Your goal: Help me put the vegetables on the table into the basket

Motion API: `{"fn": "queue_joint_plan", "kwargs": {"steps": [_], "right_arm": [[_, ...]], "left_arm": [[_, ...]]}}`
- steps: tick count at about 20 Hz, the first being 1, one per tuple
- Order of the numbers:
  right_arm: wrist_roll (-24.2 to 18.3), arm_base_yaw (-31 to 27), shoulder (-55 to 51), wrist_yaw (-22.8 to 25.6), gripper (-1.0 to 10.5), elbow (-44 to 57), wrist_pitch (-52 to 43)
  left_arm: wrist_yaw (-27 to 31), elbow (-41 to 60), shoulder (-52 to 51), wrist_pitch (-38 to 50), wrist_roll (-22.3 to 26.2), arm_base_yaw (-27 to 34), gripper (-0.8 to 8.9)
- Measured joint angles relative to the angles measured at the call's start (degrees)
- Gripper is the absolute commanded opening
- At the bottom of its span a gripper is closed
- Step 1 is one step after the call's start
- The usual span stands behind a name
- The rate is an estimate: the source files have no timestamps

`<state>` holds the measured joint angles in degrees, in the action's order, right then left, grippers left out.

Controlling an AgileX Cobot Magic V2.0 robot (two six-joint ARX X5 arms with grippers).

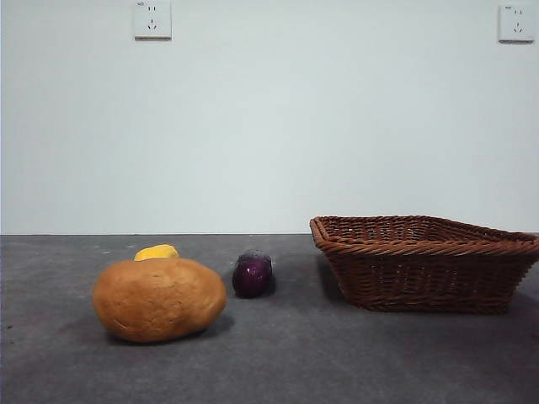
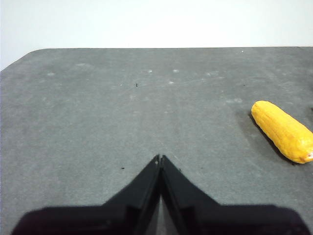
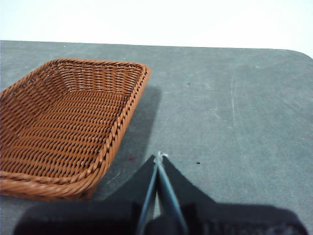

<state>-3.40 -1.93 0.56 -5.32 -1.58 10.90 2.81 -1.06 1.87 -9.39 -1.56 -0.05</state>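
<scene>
In the front view a large orange-brown potato point(image 1: 158, 298) lies on the dark grey table point(image 1: 278, 362) at the left. A small yellow piece point(image 1: 157, 252) peeks out behind it; the left wrist view shows it as a yellow corn cob point(image 2: 283, 130). A small dark purple eggplant point(image 1: 253, 274) sits right of the potato. The brown wicker basket point(image 1: 425, 263) stands at the right and holds nothing; it also shows in the right wrist view point(image 3: 68, 122). My left gripper point(image 2: 160, 158) is shut and empty, well short of the corn. My right gripper point(image 3: 159, 155) is shut and empty, beside the basket.
A plain white wall with two sockets point(image 1: 152, 18) stands behind the table. The table's far edge point(image 2: 146, 48) shows in both wrist views. Neither arm appears in the front view.
</scene>
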Motion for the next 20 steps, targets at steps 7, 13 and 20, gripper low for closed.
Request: {"fn": "queue_joint_plan", "kwargs": {"steps": [7,13,20], "right_arm": [[1.2,0.0,0.0,-0.5,0.0,0.0,0.0],[9.4,0.0,0.0,-0.7,0.0,0.0,0.0],[20.6,0.0,0.0,-0.9,0.0,0.0,0.0]], "left_arm": [[-0.2,0.0,0.0,0.0,-2.5,0.0,-0.01],[-0.2,0.0,0.0,0.0,-7.6,0.0,-0.01],[-0.9,0.0,0.0,0.0,-10.1,0.0,-0.05]]}}
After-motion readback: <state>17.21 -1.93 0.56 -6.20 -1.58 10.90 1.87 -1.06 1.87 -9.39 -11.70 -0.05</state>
